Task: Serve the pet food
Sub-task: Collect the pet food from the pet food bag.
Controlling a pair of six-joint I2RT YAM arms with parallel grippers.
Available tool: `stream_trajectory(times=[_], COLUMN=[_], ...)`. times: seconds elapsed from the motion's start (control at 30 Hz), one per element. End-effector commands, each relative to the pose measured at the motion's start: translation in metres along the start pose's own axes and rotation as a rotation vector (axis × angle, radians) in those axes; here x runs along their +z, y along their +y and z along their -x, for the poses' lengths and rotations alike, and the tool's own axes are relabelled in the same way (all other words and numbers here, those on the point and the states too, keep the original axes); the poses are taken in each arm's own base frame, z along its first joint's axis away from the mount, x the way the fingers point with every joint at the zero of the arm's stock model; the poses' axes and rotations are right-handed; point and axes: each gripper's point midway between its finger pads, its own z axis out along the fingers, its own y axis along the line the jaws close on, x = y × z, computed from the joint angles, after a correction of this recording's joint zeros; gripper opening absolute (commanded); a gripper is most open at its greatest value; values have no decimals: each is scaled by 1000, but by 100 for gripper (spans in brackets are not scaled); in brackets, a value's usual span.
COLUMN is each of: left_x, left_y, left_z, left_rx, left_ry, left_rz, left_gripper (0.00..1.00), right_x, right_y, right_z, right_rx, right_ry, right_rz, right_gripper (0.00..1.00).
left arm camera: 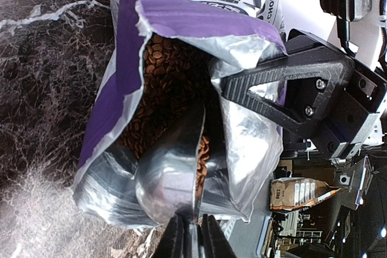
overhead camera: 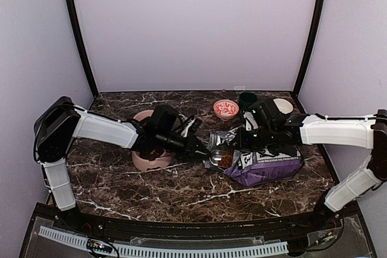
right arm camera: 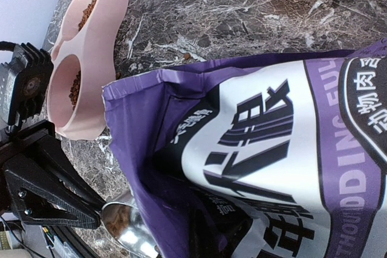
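The purple-and-white bag (overhead camera: 266, 164) lies at centre right, its mouth open to the left. My left gripper (overhead camera: 202, 148) is shut on the handle of a metal scoop (overhead camera: 219, 159) at the bag's mouth. In the left wrist view the fingers (left arm camera: 208, 237) pinch the handle, and the scoop (left arm camera: 169, 179) holds pet food (left arm camera: 204, 149); more kibble (left arm camera: 163, 77) fills the bag (left arm camera: 181, 16). My right gripper (overhead camera: 248, 140) is shut on the bag's upper edge; one of its fingers (left arm camera: 278, 83) shows there. The pink double bowl (overhead camera: 145, 161) holds some kibble (right arm camera: 87, 10).
A red-patterned bowl (overhead camera: 225, 109), a dark green cup (overhead camera: 247, 98) and a white bowl (overhead camera: 281, 106) stand at the back right. The pink bowl (right arm camera: 91, 46) sits just left of the bag (right arm camera: 272, 149), under my left arm. Walls enclose the marble table (overhead camera: 181, 191).
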Motion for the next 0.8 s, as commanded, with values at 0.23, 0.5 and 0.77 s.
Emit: stream_trajectory(times=[0.23, 0.5, 0.77], left_x=[-26, -36, -44], left_y=[-21, -18, -15], left_z=[8, 9, 8], left_rx=[52, 51, 45], left_ry=[-49, -70, -89], left_rz=[-21, -13, -3], left_gripper=[0, 0, 0], right_x=[-5, -5, -5], right_y=[-5, -3, -1], right_z=[9, 11, 13], right_rx=[10, 11, 14], right_ry=[-48, -48, -46], right_rz=[-32, -30, -26], right_gripper=[0, 0, 0])
